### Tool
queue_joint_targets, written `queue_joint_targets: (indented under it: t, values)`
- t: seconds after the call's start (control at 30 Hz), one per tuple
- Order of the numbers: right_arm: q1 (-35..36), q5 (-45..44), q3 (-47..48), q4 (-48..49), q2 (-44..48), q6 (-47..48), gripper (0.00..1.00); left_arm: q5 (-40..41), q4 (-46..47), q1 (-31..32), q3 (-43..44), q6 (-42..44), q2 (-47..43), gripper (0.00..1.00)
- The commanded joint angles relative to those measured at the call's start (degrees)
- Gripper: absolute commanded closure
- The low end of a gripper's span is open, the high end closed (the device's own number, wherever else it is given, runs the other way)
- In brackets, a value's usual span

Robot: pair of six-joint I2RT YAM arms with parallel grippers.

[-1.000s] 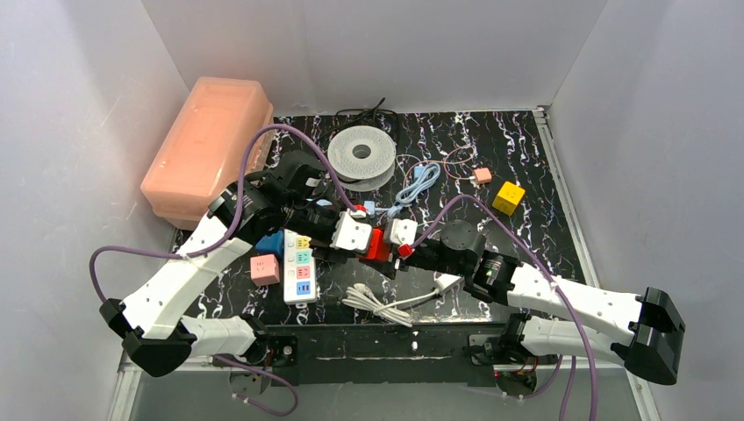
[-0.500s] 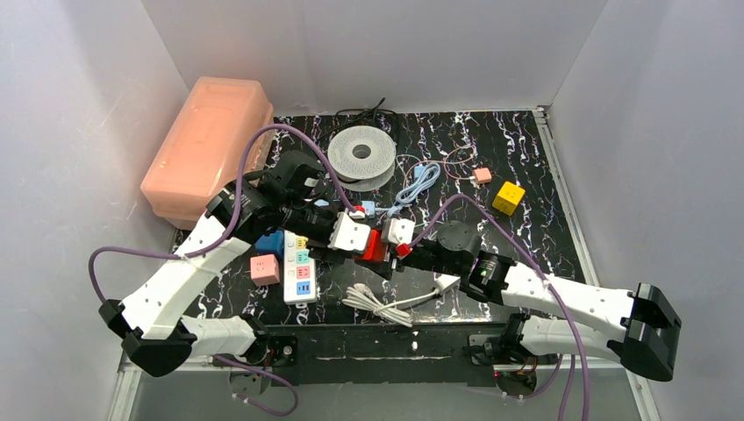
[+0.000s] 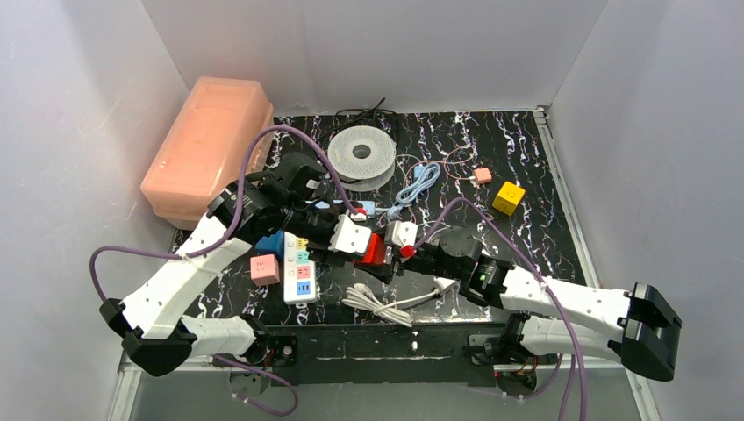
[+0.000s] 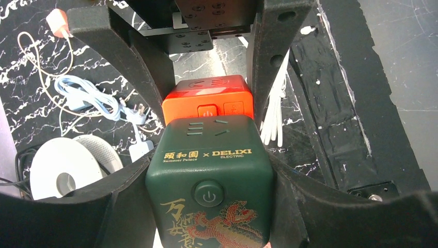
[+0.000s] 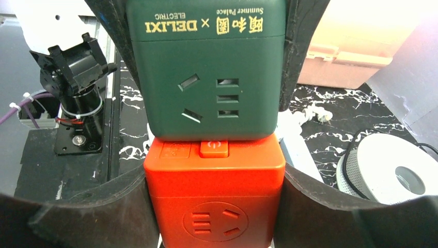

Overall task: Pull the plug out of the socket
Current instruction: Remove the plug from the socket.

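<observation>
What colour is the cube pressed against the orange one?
Dark green cube, gold lettering and a dragon design; best in the left wrist view.

Green cube [image 4: 209, 191] and red cube [image 5: 214, 206] are cut off below.

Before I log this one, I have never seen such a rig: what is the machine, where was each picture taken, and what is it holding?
Two robot arms are bolted at the near edge of a black marbled table. The wide picture looks down from above and behind them; the other two come from a camera on each wrist. The left pincer is clamped on a dark green socket cube, the right pincer on an orange-red socket cube; the cubes are joined face to face. Lying around: a white power strip, a white spool, a pink box, a yellow cube and loose cables.
</observation>
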State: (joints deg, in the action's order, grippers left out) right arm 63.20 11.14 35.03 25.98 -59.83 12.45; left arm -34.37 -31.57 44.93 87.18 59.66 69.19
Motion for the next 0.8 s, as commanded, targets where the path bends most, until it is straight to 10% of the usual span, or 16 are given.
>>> queue_joint_targets:
  t: [0.0,0.77]
  values:
    - [-1.05,-4.06,-8.04,-12.97,0.43,-5.83,0.99,-4.21,0.30,-0.16,5.45,2.86,-4.33,1.00]
    - [-1.01,-4.27,-12.49,-6.93,-0.36,-6.86,0.99,-6.49,4.27,-0.19,5.97,-1.80,-6.16,1.00]
